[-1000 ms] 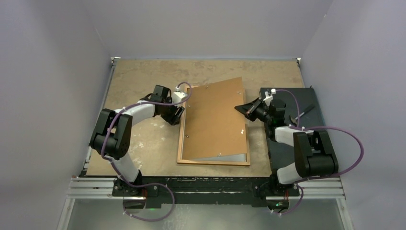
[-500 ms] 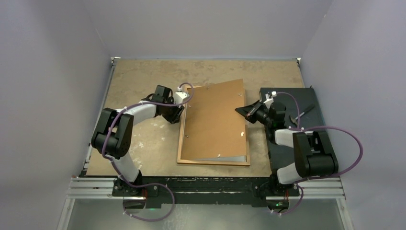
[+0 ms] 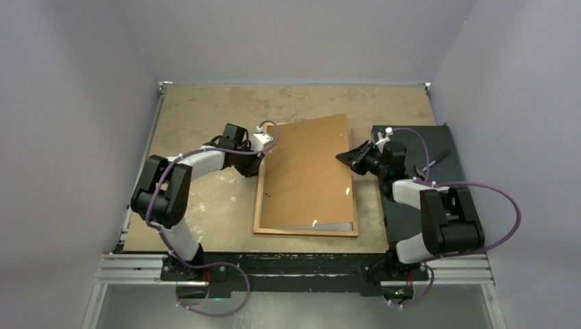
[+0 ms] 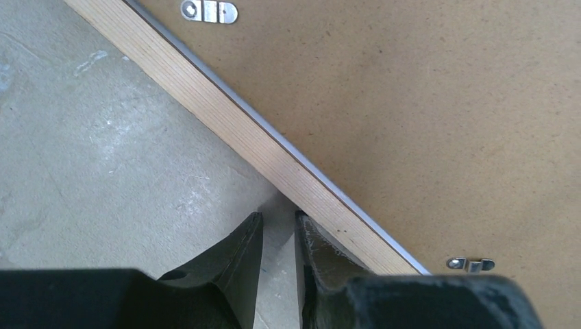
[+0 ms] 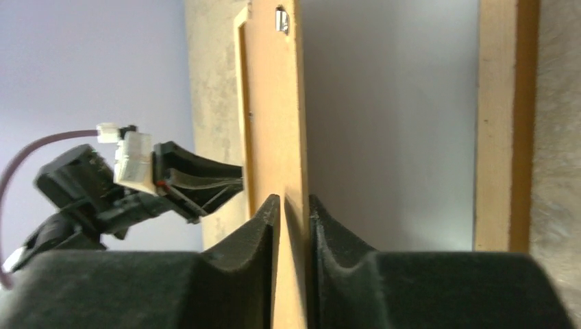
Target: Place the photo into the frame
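The biggest worry is the brown backing board. It lies crooked over the frame, turned a bit so its corner at 1 o'clock sticks out past the wood. Its edge at 3 o'clock is lifted up in the air. If that edge slips out of the thin pinch, I think the board could flop down on top of the wood rail and not inside it. It might also bump the photo and push it out of place. The photo seems to be the pale gray sheet lying flat inside the frame with its plain back up. From above only a strip of it shows, near the 5 o'clock corner, and the board hides the rest. The frame lies flat in the middle of the table, and a hard shove from the side could slide it, so the board would no longer line up. The right claw is at the 3 o'clock side. Its two fingers are almost together, one on each side of the raised board edge, and they look like they are pinching it. The left claw is at the 10 o'clock side, low on the table. Only a thin gap shows between its fingers, and nothing is in it. One finger rests right against the outside of the wood rail.
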Available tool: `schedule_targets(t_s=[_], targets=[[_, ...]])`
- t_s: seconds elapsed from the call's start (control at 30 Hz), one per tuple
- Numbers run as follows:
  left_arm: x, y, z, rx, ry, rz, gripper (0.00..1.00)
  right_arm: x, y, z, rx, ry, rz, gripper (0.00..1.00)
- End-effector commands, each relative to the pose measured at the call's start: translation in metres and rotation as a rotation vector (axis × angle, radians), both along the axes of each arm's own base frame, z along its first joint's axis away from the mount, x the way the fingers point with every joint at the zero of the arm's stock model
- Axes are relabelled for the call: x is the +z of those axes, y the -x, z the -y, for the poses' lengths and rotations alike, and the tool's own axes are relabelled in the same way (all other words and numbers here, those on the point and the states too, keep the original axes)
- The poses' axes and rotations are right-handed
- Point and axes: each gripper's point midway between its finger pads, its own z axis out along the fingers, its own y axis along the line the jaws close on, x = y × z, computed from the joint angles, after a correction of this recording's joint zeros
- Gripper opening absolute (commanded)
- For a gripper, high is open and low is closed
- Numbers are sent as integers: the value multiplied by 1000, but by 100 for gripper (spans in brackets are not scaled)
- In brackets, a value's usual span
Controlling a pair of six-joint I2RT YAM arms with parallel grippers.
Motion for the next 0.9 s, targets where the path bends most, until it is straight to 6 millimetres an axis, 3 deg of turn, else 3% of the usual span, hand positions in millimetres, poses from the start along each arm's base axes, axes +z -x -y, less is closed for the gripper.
schedule_targets(t_s=[0.0,0.17,0.27,0.4,0.53,0.67,0.87], targets=[[-15,34,-5,-28,-27,-107,21,-12,-6,4,-6,142,-5,30],[-9,32,-8,-24,-37,-82,16,-25,-2,7,2,282,-62,61],[-8,33,-7,-24,-30,-78,14,-27,-2,7,12,343,-77,85],[-7,32,-7,-22,-35,-78,12,-29,-6,11,26,479,-102,98],[-3,30,-8,-17,-39,-64,11,-23,-8,12,36,549,-88,99],[1,28,-9,-15,-42,-56,11,-30,-6,12,51,603,-106,99],[4,29,-9,-14,-38,-50,10,-36,2,-3,82,607,-116,99]])
